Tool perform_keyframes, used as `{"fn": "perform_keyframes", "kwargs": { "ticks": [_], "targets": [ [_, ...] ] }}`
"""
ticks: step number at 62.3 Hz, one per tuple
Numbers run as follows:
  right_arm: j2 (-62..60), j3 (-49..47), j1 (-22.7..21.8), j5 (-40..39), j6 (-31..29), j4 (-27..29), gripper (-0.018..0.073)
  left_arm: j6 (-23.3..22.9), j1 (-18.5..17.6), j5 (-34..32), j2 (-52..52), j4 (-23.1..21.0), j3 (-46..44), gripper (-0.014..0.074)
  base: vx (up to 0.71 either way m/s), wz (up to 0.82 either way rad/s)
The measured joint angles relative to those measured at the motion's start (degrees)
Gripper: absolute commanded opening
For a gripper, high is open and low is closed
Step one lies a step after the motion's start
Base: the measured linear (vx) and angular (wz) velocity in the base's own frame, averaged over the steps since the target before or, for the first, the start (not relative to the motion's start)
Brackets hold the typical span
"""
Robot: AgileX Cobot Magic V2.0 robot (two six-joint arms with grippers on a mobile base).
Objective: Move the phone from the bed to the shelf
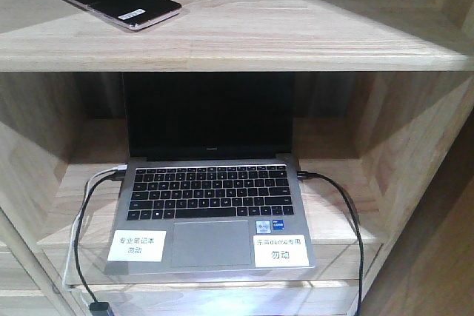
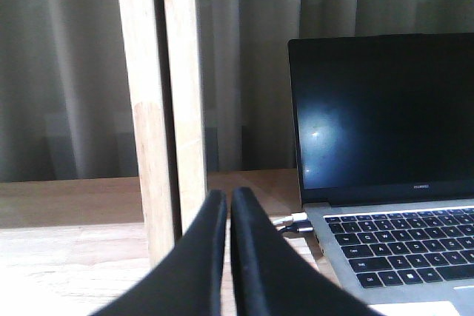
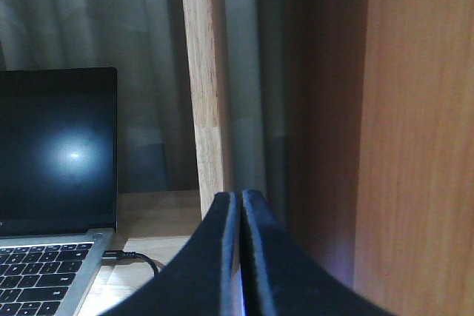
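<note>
The phone, glossy black with a rose-gold edge and a white sticker, lies flat at the left of the upper board of the pale wood shelf in the front view. No gripper touches it. The bed is out of view. My left gripper is shut with nothing between its black fingers, low beside a shelf upright. My right gripper is also shut and empty, near the right upright. Neither gripper shows in the front view.
A grey laptop stands open on the lower board, with cables plugged into both sides. It also shows as the laptop and the laptop in the wrist views. An orange-brown wooden panel stands close on the right.
</note>
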Motion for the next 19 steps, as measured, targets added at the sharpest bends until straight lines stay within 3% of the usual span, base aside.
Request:
{"fn": "perform_keyframes", "kwargs": {
  "ticks": [19],
  "targets": [
    [0.0, 0.0, 0.0, 0.0, 0.0, 0.0, -0.0005, 0.0, 0.0, 0.0, 0.0, 0.0, 0.0, 0.0001, 0.0, 0.0]
  ]
}}
